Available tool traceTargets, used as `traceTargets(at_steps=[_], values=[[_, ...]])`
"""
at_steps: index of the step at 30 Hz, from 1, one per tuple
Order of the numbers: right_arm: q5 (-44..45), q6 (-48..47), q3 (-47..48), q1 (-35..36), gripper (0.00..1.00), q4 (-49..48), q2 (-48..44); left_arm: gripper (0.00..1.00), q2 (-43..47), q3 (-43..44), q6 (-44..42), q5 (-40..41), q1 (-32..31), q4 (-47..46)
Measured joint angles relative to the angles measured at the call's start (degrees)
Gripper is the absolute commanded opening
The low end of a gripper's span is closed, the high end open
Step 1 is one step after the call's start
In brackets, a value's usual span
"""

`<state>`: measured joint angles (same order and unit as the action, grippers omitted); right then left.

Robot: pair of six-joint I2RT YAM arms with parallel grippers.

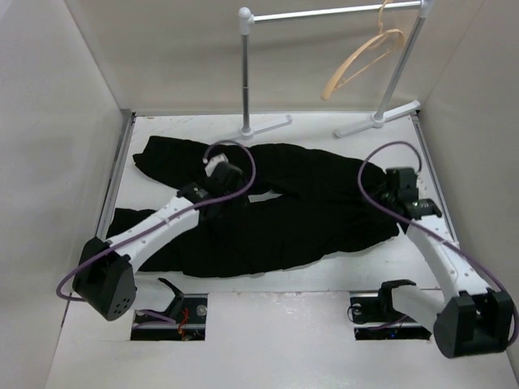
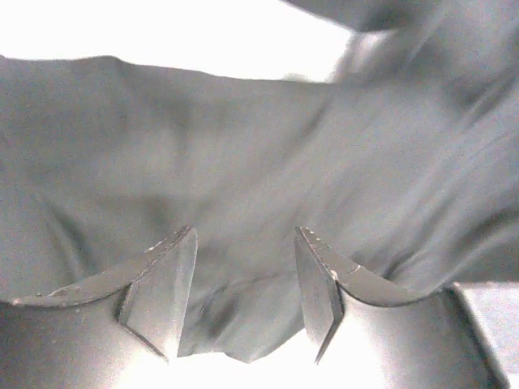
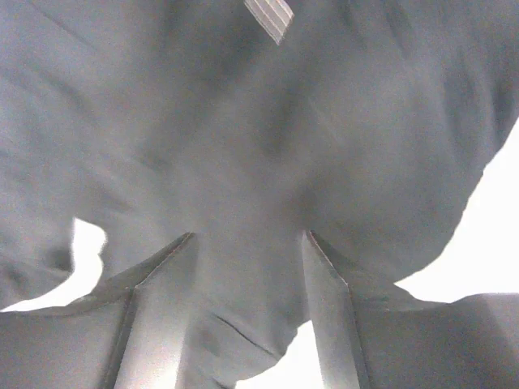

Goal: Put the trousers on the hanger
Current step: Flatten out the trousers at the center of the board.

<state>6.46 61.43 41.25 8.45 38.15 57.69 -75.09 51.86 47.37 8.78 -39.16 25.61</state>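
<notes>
The black trousers (image 1: 308, 223) lie spread flat across the white table, with a small gap between the legs near the middle. The light tan hanger (image 1: 363, 61) hangs by its hook from the white rail at the back right, tilted. My left gripper (image 1: 220, 173) is above the trousers' upper middle; in the left wrist view its jaws (image 2: 246, 235) stand apart with the cloth (image 2: 243, 138) below them. My right gripper (image 1: 397, 191) is at the trousers' right end; in its wrist view (image 3: 250, 237) the jaws stand apart over the cloth (image 3: 243, 121).
The white rail stand (image 1: 246, 73) has two posts with feet on the table's back edge. White walls close in the left, right and back. A striped tag (image 3: 269, 16) shows on the cloth. Two openings lie by the arm bases at the near edge.
</notes>
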Motion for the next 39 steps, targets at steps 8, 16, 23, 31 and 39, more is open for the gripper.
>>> traceTargets(at_steps=[8,16,23,31,39], values=[[-3.85,-12.13,18.53,-19.19,0.38,-17.09,27.02,0.53,-8.72,10.25,-2.93,0.52,19.65,-7.69],[-4.0,-17.75,28.22,-21.2,0.55,-17.62,44.46,0.56,-21.86,13.86,-3.67,-0.87,30.05,-9.81],[-0.07,-18.64,32.5,-20.96,0.53,-13.46,49.62,0.56,-32.79,22.18,-3.52,-1.07,36.06,-12.33],[1.29,-19.34,35.43,-19.93,0.12,-10.97,53.79,0.55,-39.39,26.08,-1.22,-2.03,43.08,-14.78],[3.58,-19.19,36.11,-19.74,0.07,-9.92,52.76,0.54,-35.89,20.2,1.2,-2.34,47.67,-18.47]])
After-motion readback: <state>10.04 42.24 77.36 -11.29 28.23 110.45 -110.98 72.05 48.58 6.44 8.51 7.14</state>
